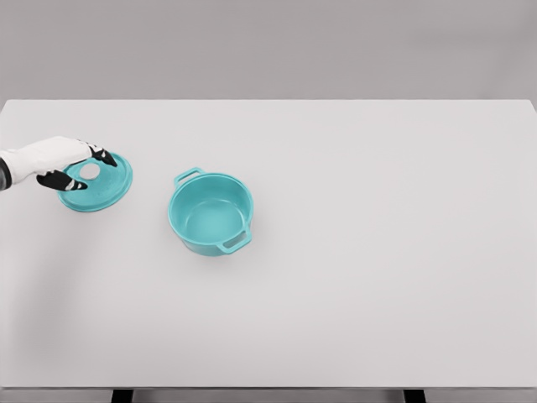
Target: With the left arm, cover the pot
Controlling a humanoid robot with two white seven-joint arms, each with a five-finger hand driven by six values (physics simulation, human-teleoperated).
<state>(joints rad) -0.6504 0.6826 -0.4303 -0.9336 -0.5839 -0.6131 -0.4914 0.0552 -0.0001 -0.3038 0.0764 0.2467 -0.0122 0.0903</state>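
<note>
At the table's (377,252) left edge the left hand (63,164) has its dark-tipped fingers (102,155) curled around the teal lid (105,189), apparently gripping its knob to carry it rightward to the open pot (210,220) standing nearby, uncovered.

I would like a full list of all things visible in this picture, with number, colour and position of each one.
pot: one, teal, open and uncovered, on the table left of the middle, a handle on two opposite sides
lid: one, teal, lying on the table to the left of the pot, apart from it
table: one, white, fills most of the view
left hand: one, white with black fingertips, enters from the left edge, fingers around the lid's left part
right hand: not in view
</note>
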